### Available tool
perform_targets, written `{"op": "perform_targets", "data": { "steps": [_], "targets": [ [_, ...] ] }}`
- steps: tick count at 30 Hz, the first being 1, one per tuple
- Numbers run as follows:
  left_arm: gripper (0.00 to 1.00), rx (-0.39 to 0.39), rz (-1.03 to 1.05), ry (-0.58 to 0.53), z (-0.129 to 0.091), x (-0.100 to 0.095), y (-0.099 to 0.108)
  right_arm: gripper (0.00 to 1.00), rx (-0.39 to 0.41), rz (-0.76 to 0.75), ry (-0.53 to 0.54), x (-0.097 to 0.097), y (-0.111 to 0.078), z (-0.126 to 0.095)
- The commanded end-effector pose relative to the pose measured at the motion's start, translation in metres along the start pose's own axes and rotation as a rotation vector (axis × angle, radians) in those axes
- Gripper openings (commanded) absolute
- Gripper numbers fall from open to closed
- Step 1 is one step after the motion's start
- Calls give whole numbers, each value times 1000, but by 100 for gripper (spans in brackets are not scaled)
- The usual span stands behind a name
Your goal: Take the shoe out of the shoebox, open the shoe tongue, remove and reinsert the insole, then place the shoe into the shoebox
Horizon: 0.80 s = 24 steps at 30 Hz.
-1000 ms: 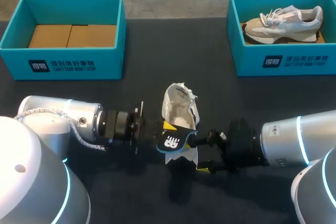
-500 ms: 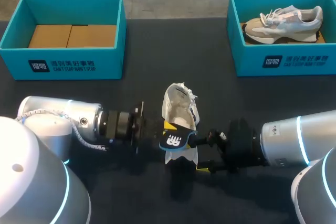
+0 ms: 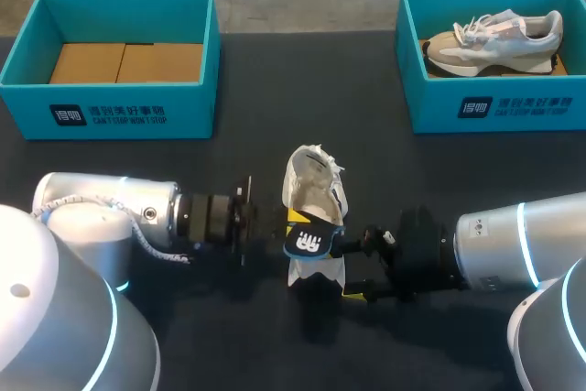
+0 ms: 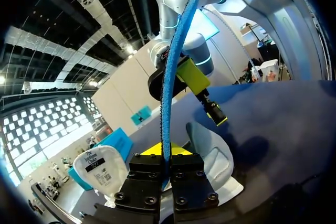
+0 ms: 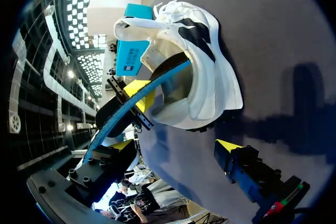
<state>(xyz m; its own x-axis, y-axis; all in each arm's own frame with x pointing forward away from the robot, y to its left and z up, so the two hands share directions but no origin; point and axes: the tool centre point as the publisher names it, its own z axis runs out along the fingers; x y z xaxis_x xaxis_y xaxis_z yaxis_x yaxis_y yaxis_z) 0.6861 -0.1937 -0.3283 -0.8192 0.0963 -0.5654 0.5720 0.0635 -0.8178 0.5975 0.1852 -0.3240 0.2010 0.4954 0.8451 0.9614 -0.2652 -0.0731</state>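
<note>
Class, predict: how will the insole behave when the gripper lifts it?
The insole is thin and bows above the left gripper, so it is likely floppy. It is probably light too: a small pinch seems enough to hold it.

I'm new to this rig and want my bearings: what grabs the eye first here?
The white shoe sits mid-table with a dark insole poking from it, pinched edge-on in the left claw. The right claw is open by the heel. Behind, the left shoebox shows cardboard, while the right shoebox holds a beige sneaker.
</note>
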Motion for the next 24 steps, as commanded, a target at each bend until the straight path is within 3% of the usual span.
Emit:
{"op": "perform_targets", "data": {
  "steps": [1,24],
  "targets": [
    [0,-14,8,2,4,0,3,100,1,0,0,0,-1,-3],
    [0,-97,23,26,3,1,24,100,1,0,0,0,-1,-3]
  ]
}}
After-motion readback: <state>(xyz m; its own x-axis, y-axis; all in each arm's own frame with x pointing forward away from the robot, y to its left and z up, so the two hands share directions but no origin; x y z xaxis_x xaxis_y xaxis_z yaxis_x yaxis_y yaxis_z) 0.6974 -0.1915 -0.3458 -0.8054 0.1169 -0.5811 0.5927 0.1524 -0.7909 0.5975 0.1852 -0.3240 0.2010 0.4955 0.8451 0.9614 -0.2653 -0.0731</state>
